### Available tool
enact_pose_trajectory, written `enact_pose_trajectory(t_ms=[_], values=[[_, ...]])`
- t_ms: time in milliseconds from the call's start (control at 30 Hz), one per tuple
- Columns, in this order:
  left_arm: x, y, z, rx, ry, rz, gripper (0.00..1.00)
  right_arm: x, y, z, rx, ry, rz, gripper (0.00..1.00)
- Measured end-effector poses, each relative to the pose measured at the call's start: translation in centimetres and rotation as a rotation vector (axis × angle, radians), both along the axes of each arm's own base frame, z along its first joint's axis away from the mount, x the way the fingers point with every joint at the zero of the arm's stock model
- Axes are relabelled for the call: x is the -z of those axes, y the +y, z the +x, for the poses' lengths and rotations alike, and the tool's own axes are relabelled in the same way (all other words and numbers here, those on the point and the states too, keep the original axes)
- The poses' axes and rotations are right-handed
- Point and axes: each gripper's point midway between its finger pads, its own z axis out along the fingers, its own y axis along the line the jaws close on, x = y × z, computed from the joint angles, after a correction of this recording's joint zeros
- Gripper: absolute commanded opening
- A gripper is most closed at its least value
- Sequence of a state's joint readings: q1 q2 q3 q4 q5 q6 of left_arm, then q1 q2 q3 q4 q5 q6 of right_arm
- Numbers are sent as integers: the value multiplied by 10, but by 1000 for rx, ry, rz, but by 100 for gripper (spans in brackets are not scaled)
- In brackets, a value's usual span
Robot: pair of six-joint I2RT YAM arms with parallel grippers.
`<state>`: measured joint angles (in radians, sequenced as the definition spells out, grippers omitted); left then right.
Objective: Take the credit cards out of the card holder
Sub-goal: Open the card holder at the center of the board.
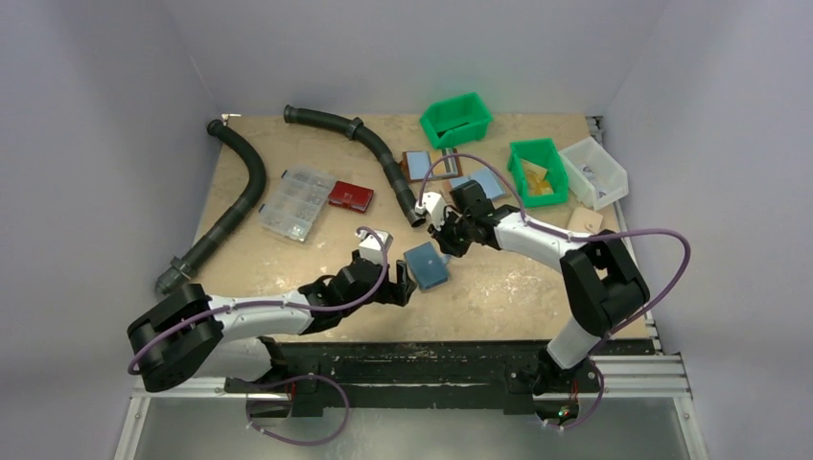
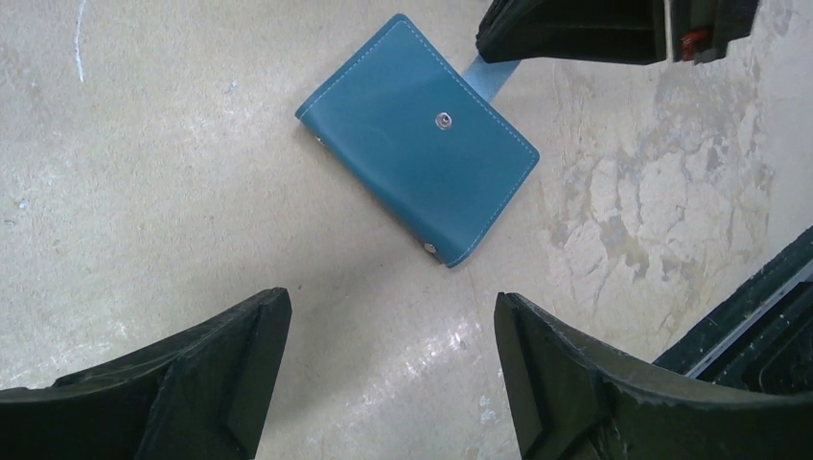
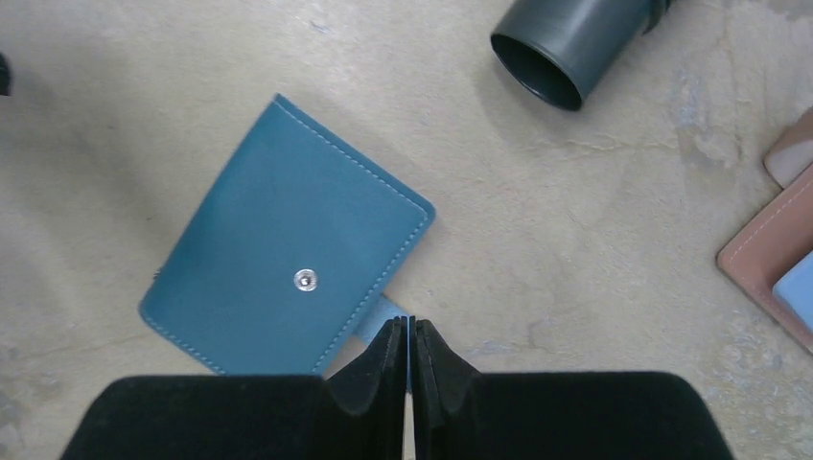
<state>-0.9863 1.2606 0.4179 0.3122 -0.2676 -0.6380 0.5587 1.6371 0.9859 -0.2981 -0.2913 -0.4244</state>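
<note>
The card holder (image 1: 426,265) lies closed on the table (image 1: 288,259), between the two arms. The right gripper (image 3: 409,326) has its fingers pressed together on the light-blue tab (image 3: 381,318). The left gripper (image 2: 393,316) is spread wide just beside it, not touching.

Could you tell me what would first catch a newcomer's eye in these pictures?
The closed dark-blue card holder lying mid-table, between both grippers. The right gripper is shut on its light-blue tab, while the left gripper hovers open beside it. A bright green bin stands out at the far edge.
</note>
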Motion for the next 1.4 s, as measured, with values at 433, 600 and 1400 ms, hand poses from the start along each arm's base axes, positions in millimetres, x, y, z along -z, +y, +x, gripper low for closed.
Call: enact_pose_trajectory(t_ms=[433, 600, 1400], values=[[-8, -22, 9, -78, 82, -96, 85, 26, -5, 3, 49, 65, -53, 13], [1, -29, 11, -102, 129, -105, 88, 26, 7, -3, 24, 147, 14, 12], [22, -43, 19, -143, 248, -137, 96, 17, 38, -51, -69, 539, 295, 11]])
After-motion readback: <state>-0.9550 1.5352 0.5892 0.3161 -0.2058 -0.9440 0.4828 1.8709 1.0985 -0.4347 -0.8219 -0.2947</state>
